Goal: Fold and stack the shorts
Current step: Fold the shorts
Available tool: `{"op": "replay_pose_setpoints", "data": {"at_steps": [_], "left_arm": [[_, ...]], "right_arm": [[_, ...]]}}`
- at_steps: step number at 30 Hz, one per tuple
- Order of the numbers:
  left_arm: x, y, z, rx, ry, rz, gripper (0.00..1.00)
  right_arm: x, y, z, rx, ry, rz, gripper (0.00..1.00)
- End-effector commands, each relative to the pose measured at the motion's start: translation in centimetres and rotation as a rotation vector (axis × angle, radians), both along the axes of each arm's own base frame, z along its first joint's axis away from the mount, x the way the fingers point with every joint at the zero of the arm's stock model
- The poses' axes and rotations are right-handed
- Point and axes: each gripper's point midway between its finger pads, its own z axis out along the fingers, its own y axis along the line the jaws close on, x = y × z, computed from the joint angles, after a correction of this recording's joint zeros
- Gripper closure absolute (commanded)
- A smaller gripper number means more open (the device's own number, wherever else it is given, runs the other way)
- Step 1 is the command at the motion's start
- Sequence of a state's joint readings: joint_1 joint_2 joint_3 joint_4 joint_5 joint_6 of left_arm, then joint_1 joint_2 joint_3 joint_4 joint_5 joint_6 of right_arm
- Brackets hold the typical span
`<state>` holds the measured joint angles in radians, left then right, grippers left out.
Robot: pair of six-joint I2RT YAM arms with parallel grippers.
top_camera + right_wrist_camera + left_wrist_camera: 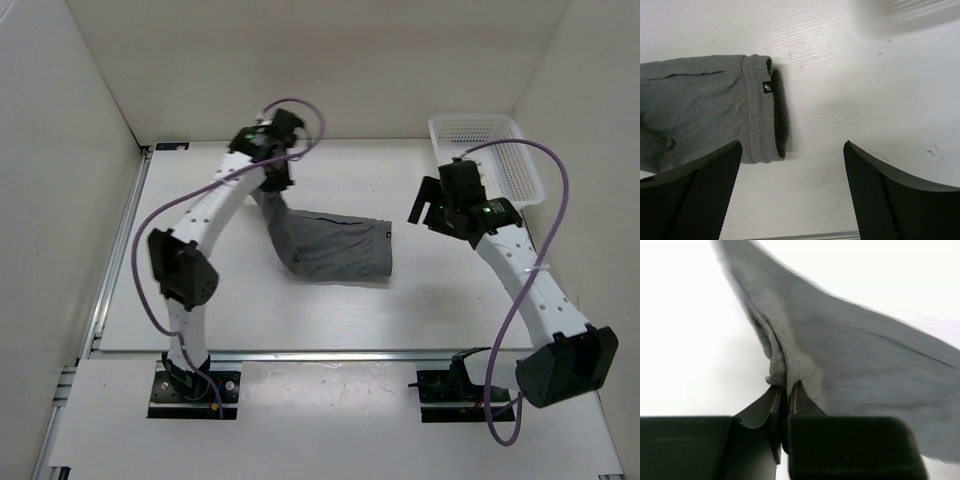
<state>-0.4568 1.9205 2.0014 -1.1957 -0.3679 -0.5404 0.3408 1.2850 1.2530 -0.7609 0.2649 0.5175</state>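
The grey shorts lie mid-table, with one end pulled up off the surface at the back left. My left gripper is shut on that raised end; in the left wrist view the bunched fabric edge is pinched between the closed jaws of the left gripper, and the cloth stretches away from them. My right gripper hovers open to the right of the shorts with nothing between its fingers. The right wrist view shows the waistband end, with a small black label, left of and beyond my open right gripper.
A white mesh basket stands at the back right corner, behind the right arm. White walls close in the table on the left, back and right. A metal rail runs along the near edge.
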Motion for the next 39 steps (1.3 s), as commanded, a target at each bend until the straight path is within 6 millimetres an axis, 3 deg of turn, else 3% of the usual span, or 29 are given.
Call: {"op": "replay_pose_setpoints", "data": {"at_steps": [1, 2, 3, 4, 5, 7, 8, 9, 11, 13, 14, 16, 17, 19, 21, 22, 24, 26, 27, 28, 31, 34, 35, 36, 37, 39], "left_arm": [[-2.9, -8.4, 2.4, 0.100, -0.030, -0.234, 0.90], [-4.0, -11.1, 2.4, 0.083, -0.025, -0.306, 0.90], [-5.0, -13.8, 0.9, 0.090, 0.007, -0.377, 0.90], [-7.5, -17.7, 0.7, 0.071, 0.007, -0.475, 0.90], [-9.0, -19.9, 0.7, 0.035, 0.018, -0.534, 0.90], [-12.8, -23.9, -1.6, 0.020, 0.077, -0.652, 0.90], [-14.0, -24.7, -2.5, 0.016, 0.106, -0.675, 0.90], [-14.7, -25.3, -3.2, 0.014, 0.123, -0.685, 0.83], [-15.1, -25.2, -4.7, 0.022, 0.165, -0.660, 0.72], [-14.9, -24.7, -5.3, 0.022, 0.180, -0.630, 0.45], [-14.4, -24.0, -3.9, -0.005, 0.160, -0.603, 0.39], [-13.6, -23.2, -2.9, -0.039, 0.148, -0.564, 0.18], [-12.8, -22.0, -1.5, -0.073, 0.134, -0.529, 0.15], [-12.1, -21.5, -1.0, -0.135, 0.138, -0.505, 0.13], [-11.0, -20.2, 0.8, -0.200, 0.115, -0.468, 0.13], [-11.0, -19.5, 0.4, -0.204, 0.127, -0.457, 0.13], [-10.2, -18.7, 1.9, -0.255, 0.073, -0.442, 0.15], [-9.3, -17.0, 0.7, -0.264, 0.098, -0.405, 0.20], [-8.6, -16.0, 0.3, -0.259, 0.105, -0.376, 0.20], [-8.3, -15.5, -0.1, -0.248, 0.110, -0.373, 0.20], [-6.9, -15.3, -1.6, -0.242, 0.133, -0.387, 0.18], [-6.0, -16.3, -3.4, -0.224, 0.162, -0.429, 0.12], [-5.9, -16.3, -4.3, -0.209, 0.178, -0.435, 0.12], [-5.7, -16.5, -4.8, -0.201, 0.183, -0.443, 0.11], [-5.3, -16.2, -6.4, -0.181, 0.214, -0.437, 0.11], [-4.9, -16.3, -7.8, -0.158, 0.228, -0.441, 0.11]], "right_arm": [[-1.9, -2.6, 1.1, 0.011, -0.026, -0.081, 0.13], [-2.9, -3.3, 1.3, 0.021, -0.037, -0.102, 0.13], [-3.4, -4.6, 1.3, 0.011, -0.043, -0.150, 0.13], [-3.8, -5.1, 1.4, 0.019, -0.057, -0.178, 0.13], [-4.8, -5.9, 2.1, 0.019, -0.088, -0.197, 0.13], [-6.2, -7.0, 1.3, 0.008, -0.081, -0.246, 0.12], [-7.0, -7.8, 1.8, -0.007, -0.116, -0.270, 0.12], [-7.5, -8.1, 1.4, -0.012, -0.119, -0.287, 0.12], [-8.7, -8.8, 1.4, -0.026, -0.132, -0.304, 0.11], [-9.3, -9.1, 0.9, -0.035, -0.127, -0.310, 0.11], [-9.4, -9.3, 1.2, -0.038, -0.138, -0.316, 0.11], [-9.6, -9.4, 1.0, -0.038, -0.139, -0.316, 0.11], [-9.7, -9.4, 0.7, -0.041, -0.131, -0.316, 0.11], [-9.7, -9.1, 0.6, -0.035, -0.125, -0.297, 0.11], [-9.5, -8.5, 0.4, -0.021, -0.126, -0.260, 0.11], [-9.3, -8.0, 0.0, -0.013, -0.114, -0.229, 0.11], [-8.4, -5.6, -0.3, 0.046, -0.103, -0.097, 0.13], [-7.6, -3.5, -1.5, 0.094, -0.040, -0.003, 0.13], [-7.2, -1.5, -1.7, 0.157, -0.019, 0.091, 0.13], [-6.6, -0.4, -3.3, 0.178, 0.052, 0.136, 0.13], [-4.8, 1.7, -5.7, 0.213, 0.141, 0.222, 0.18], [-2.2, 2.9, -7.4, 0.235, 0.185, 0.239, 0.20], [-1.0, 3.3, -6.7, 0.237, 0.166, 0.256, 0.20], [-0.2, 3.5, -7.9, 0.233, 0.208, 0.250, 0.20], [0.8, 3.7, -8.0, 0.228, 0.200, 0.259, 0.20], [2.8, 4.4, -8.3, 0.226, 0.213, 0.267, 0.19]]}}
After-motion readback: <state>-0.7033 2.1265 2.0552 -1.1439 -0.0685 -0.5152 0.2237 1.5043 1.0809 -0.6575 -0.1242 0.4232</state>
